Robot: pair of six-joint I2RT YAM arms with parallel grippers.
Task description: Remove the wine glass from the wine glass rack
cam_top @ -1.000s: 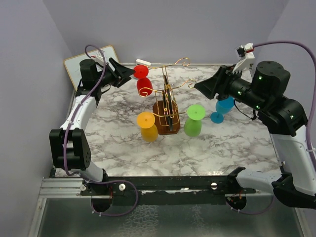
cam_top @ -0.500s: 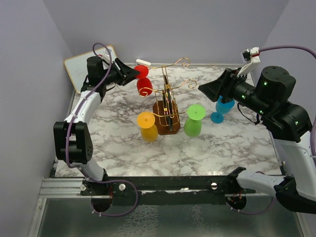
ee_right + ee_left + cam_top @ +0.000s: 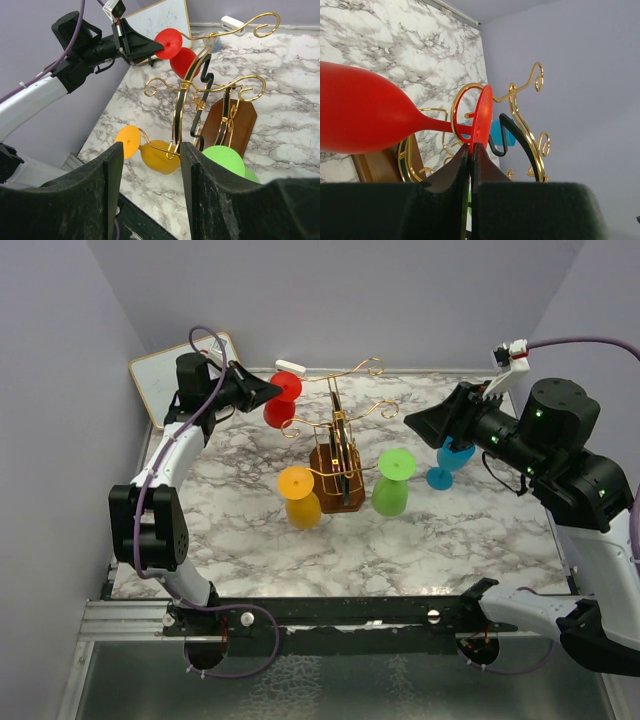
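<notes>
Left pincer [image 3: 470, 150] clamps the red glass's [image 3: 365, 120] foot near the table's [image 3: 250, 530] far-left corner. Slide it level, clear of the rack [image 3: 337, 480], without snagging. Right pincer [image 3: 148, 150] gapes open.

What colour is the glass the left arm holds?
A red wine glass, best seen in left wrist view.

wine glass rack [image 3: 341, 445] glossy gold wire, base [image 3: 336, 490] wood; red wine glass [image 3: 365, 117] smooth matt; tabletop [image 3: 450, 530] marbled.
</notes>
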